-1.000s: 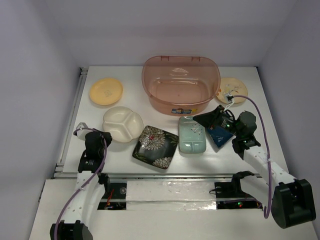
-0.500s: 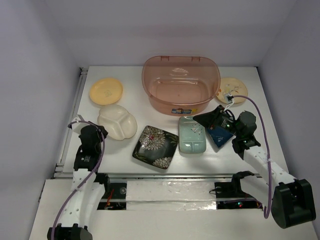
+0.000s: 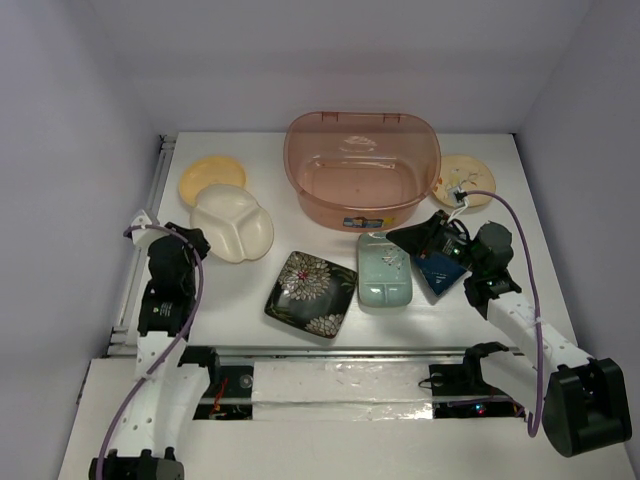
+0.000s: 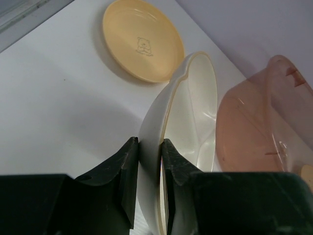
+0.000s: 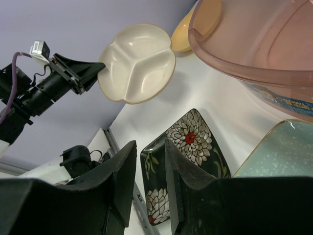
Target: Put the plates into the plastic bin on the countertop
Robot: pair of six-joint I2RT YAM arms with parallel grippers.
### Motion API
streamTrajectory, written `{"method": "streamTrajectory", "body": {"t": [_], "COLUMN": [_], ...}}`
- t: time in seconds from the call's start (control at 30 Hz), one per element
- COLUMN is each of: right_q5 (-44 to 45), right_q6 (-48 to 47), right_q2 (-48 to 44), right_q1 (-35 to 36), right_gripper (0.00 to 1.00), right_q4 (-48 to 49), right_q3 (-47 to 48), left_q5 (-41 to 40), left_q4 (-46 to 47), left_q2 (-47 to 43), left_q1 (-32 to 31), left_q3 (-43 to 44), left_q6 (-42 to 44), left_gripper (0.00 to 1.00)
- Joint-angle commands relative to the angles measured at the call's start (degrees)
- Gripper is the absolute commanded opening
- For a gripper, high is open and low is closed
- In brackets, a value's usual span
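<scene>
Quick headcount from my end: six plates, one plastic bin (image 3: 362, 117), two arms, all on the white countertop (image 3: 230, 292).

The plates are a round yellow-orange plate (image 3: 203, 174) back left and a round cream divided plate (image 3: 235, 225) just in front of it. There's a square black floral plate (image 3: 312, 292) near the front middle, with a pale green rectangular plate (image 3: 384, 270) right beside it. A dark blue plate (image 3: 440, 274) sits to the right of that, partly under my right arm. A tan speckled plate (image 3: 476, 170) is back right, next to the bin. Nothing's in the bin.

The left gripper (image 3: 193, 240) is clamped on the near rim of the cream plate; on the left wrist cam, one finger is on each side of the edge. The plate is tilted and sticks out away from the claw toward the bin. From overhead its far edge overlaps the yellow one, though I can't tell if they touch. The bin is off to its right, apart from it.

The right gripper (image 3: 412, 236) hovers around the back ends of the green and blue plates, in front of the bin. Its jaws are a bit apart with nothing between them.
</scene>
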Motion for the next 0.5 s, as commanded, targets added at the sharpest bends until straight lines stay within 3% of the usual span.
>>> {"method": "streamTrajectory", "body": {"t": [0.0,0.2,0.47], "right_q5": [0.8,0.8,1.0], "right_q6": [-1.3,-1.2,-1.4], "right_q2": [-0.5,-0.4,-0.6], "right_q1": [0.6,0.6,0.6], "right_gripper": [0.35,0.35,0.35], "right_q4": [1.4,1.5,1.3], "right_q3": [1.0,0.9,1.0], "left_q5": [4.0,9.3,19.6], "left_q4": [18.1,21.9,31.4], "left_q2": [-1.2,3.4,15.9], "left_q1": [-0.2,-0.2,-0.2], "left_q3": [8.3,13.9,20.5], "left_q6": [-5.3,-7.5,-14.4], "left_gripper": [0.00,0.00,0.00]}}
